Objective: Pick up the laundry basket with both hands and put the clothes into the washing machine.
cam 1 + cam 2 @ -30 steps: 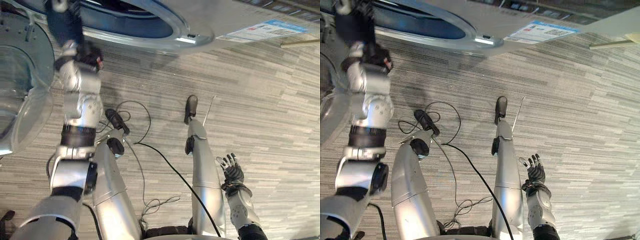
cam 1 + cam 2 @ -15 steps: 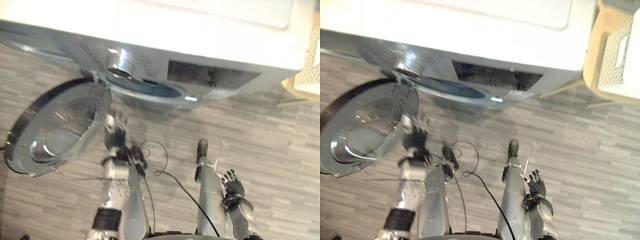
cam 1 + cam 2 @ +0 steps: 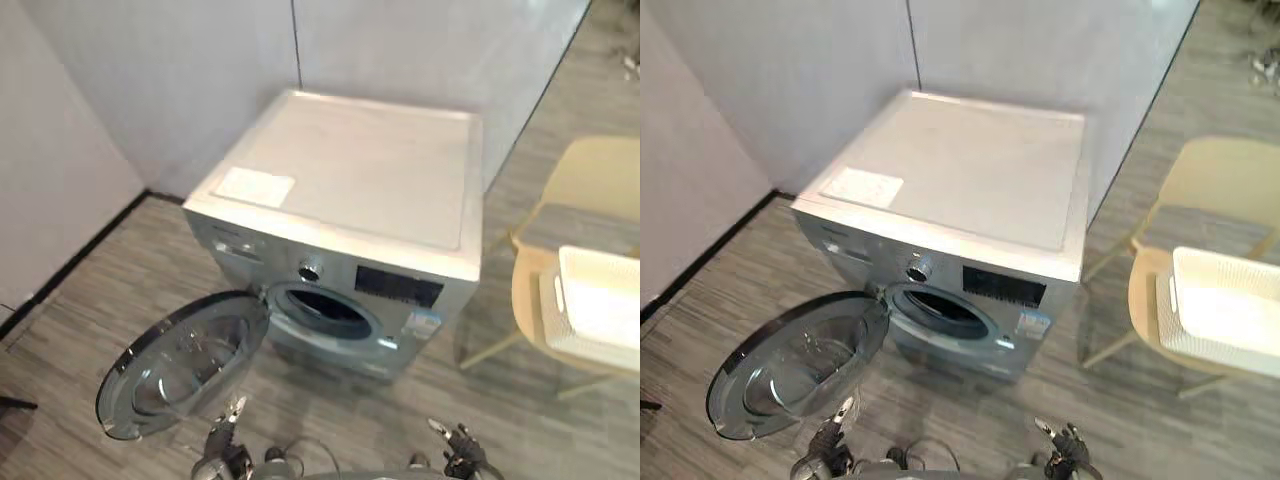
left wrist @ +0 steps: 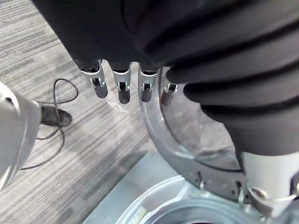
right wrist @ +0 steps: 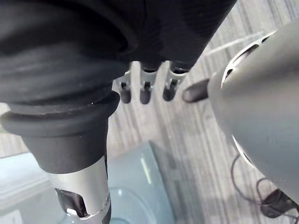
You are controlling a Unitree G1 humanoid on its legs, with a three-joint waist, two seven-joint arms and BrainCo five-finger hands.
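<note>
The white laundry basket rests on a beige chair to the right of the washing machine. The machine's round door hangs wide open to the left, and its drum opening is dark inside. Low at the near edge, my left hand is just in front of the open door, fingers straight and holding nothing. My right hand is low on the right, far from the basket, its fingers also straight and empty.
Grey walls meet in a corner behind the machine. Striped grey floor spreads to the left of the door and between the machine and the chair.
The whole picture has shifted: the camera has risen and now takes in the machine, chair and basket. My left hand has come down from the drum opening to beside the door.
</note>
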